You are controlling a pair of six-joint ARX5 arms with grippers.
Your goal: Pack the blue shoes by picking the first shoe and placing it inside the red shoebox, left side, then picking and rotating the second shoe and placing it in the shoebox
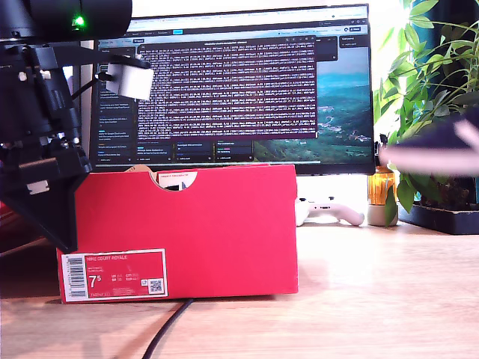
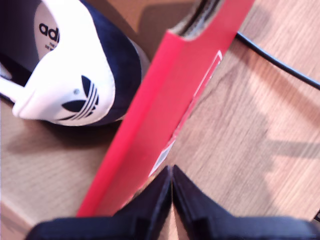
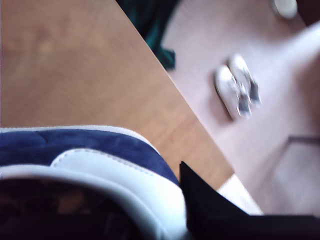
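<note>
Up close, my first gripper (image 2: 171, 182) has its jaws pressed together, tips touching, nothing between them. It hangs over the near wall of the red shoebox (image 2: 165, 110), right at the edge with the white label. One blue shoe (image 2: 85, 55) lies inside the box on the cardboard floor, white heel tab with a trefoil logo facing the camera; the rest of the shoe is cut off by the frame. A black cable (image 2: 280, 62) runs over the tabletop (image 2: 250, 140) outside the box.

My second gripper (image 3: 220, 210) holds the other blue shoe (image 3: 95, 150) at the heel collar; the jaws are closed on it, but only one dark finger shows, the other hidden by the shoe. Picture is blurred. Beyond the tabletop edge (image 3: 75, 65) the floor shows with a pair of pale shoes (image 3: 237, 90), hard to make out.

From the exterior view, the red shoebox (image 1: 217, 232) stands on the tabletop (image 1: 374, 299), barcode label (image 1: 114, 275) reading "7.5" at its lower corner on the exterior view's left. A black arm (image 1: 41, 149) covers the box's upper corner on that side. The shoe inside is hidden by the wall. Behind: a monitor (image 1: 232, 90), a white game controller (image 1: 329, 211), a plant (image 1: 430, 82). A motion-blurred dark and pale streak (image 1: 434, 153) sits at the exterior view's right edge; cannot tell what it is.
</note>
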